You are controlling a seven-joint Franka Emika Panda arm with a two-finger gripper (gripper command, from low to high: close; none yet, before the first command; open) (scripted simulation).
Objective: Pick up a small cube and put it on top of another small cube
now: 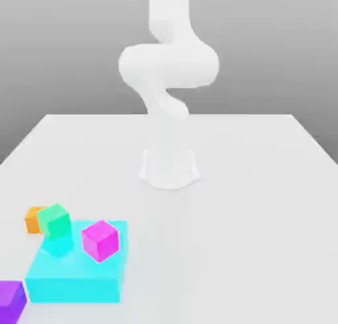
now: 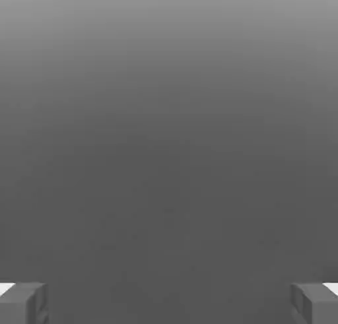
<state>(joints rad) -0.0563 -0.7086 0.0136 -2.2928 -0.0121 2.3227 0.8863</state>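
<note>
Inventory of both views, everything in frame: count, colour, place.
Cyan slab: 1, cyan, on the table toward the exterior view's left.
Magenta cube: 1, magenta, over the slab's top in the exterior view.
Green cube: 1, green, by the slab's far edge in the exterior view; whether it rests on the slab, cannot tell.
Orange cube: 1, orange, partly behind the green cube, off the slab.
Violet cube: 1, dark violet-purple, near the slab's near corner, cut off by the exterior view's left edge.
Table: 1, pale grey-white, under everything.
Background: grey, behind the table.
Arm: 1, white, base at mid-table.
Gripper: 1, grey fingers, wide open and empty in the hand view.
</note>
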